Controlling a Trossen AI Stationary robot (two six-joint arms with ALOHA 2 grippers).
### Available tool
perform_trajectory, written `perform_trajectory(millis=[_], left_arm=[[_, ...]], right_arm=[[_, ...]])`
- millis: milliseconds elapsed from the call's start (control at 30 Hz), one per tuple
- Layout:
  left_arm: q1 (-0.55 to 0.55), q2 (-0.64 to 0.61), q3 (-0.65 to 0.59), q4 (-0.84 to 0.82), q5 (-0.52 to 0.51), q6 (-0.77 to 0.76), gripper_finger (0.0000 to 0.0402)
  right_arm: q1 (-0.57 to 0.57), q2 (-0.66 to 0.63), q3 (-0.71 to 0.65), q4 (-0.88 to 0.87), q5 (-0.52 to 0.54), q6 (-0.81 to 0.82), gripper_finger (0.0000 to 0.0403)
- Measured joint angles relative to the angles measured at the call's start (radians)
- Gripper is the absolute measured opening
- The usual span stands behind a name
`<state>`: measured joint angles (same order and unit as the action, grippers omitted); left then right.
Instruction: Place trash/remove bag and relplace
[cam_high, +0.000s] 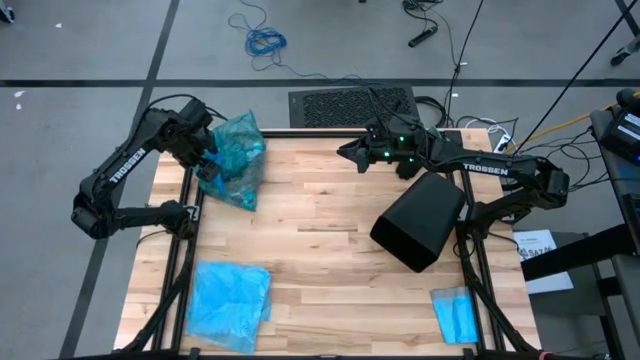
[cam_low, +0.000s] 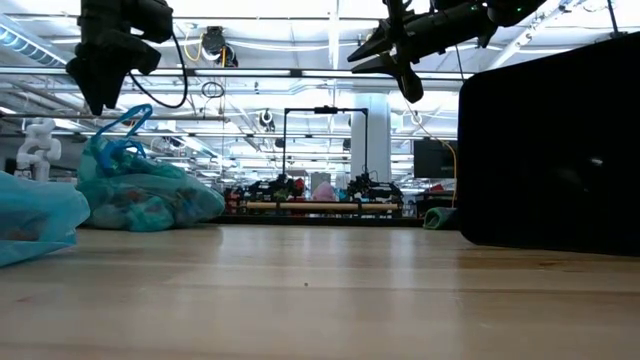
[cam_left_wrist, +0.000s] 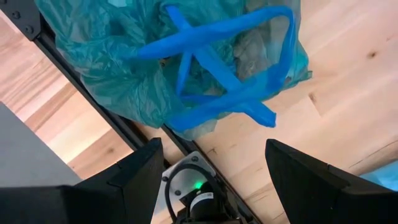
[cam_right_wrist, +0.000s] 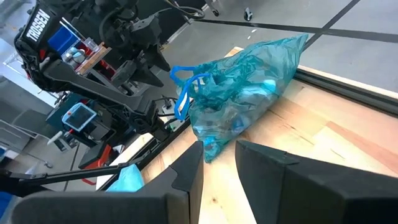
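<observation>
Full bag (cam_high: 234, 158): dark teal, tied with blue handles, lying at the table's (cam_high: 330, 210) far left corner, partly over the left edge; crumpled trash (cam_left_wrist: 249, 46) shows through the plastic.
Left gripper (cam_high: 207, 160): just above the tied bag, fingers spread wide, nothing between them.
Right gripper (cam_high: 347, 153): raised over the far edge near the middle, fingers nearly together with a narrow gap, empty.
Bin (cam_high: 420, 220): black, tipped on its side toward the right edge.
New bag (cam_high: 230, 292): sky-blue, flat at the near left corner.
Cloth (cam_high: 455, 315): small, blue, near right corner.
</observation>
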<state>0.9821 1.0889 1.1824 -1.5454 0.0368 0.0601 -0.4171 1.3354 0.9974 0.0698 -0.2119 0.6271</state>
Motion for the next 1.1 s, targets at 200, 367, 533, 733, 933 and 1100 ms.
perform_trajectory(millis=[200,367,533,733,933,1100], left_arm=[[0.000,0.000,0.000,0.036,0.000,0.000,0.0274],[0.000,0.000,0.000,0.087,0.000,0.000,0.0274],[0.000,0.000,0.000,0.136,0.000,0.000,0.0274],[0.000,0.000,0.000,0.183,0.000,-0.001,0.0274],[0.000,0.000,0.000,0.208,0.001,-0.001,0.0274],[0.000,0.000,0.000,0.209,0.001,-0.001,0.0274]], right_arm=[[0.000,0.000,0.000,0.002,0.000,0.024,0.0087],[0.000,0.000,0.000,0.017,-0.003,0.046,0.0086],[0.000,0.000,0.000,0.017,-0.003,0.039,0.0086],[0.000,0.000,0.000,0.017,-0.003,0.022,0.0086],[0.000,0.000,0.000,0.017,0.002,0.003,0.0086],[-0.002,0.000,0.000,0.017,0.002,0.000,0.0086]])
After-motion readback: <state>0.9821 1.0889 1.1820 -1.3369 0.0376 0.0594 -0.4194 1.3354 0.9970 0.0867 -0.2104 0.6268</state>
